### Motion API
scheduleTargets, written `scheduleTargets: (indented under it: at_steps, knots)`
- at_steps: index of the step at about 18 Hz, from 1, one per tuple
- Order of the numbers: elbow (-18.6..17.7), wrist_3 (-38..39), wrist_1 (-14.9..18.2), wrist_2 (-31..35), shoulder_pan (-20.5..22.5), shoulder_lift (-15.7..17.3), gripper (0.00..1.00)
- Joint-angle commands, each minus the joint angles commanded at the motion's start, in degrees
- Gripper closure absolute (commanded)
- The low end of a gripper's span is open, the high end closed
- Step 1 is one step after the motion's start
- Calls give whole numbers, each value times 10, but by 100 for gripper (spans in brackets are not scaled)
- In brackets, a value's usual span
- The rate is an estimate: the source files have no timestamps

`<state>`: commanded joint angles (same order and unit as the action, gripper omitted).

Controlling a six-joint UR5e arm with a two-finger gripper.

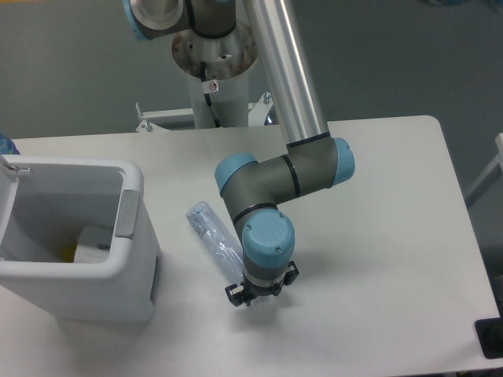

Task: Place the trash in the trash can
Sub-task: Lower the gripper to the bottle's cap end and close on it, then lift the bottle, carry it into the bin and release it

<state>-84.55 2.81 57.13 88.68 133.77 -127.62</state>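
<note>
- The bottle (214, 236) lies flat on the counter (377, 204), clear with a bluish tint, running on a slant from upper left to lower right.
- Its upper end is bare and points toward the bin; its lower end passes under the arm's wrist and is hidden there.
- The wrapper cannot be made out; the spot below the claw is covered by the wrist.
- The bin (130, 236) stands at the counter's left edge, near the bottle but apart from it, its mouth up and a grey tab on the side facing the bottle.
- Something pale and a yellow bit show at the bin's bottom; what they are I cannot tell.
- The claw (259, 292) points straight down at the counter, just beside the bottle's lower end.
- Its black fingers show below the blue wrist cap, spread apart, but whether they grip anything, I cannot tell.
- The arm (275, 177) comes down from the post (216, 94) behind the counter in a long silver tube, bends at a grey elbow with blue caps, then folds back left and drops to the wrist.
</note>
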Motion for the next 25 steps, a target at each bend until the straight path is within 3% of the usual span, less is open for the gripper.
scheduleTargets:
  at_steps: [4, 14, 20, 25]
  knots:
    - [9, 1, 1, -3, -2, 9, 79]
    - [81, 5, -5, -42, 4, 39, 79]
    - [123, 4, -6, -103, 26, 54, 79]
    - [152, 4, -6, -187, 54, 95, 79]
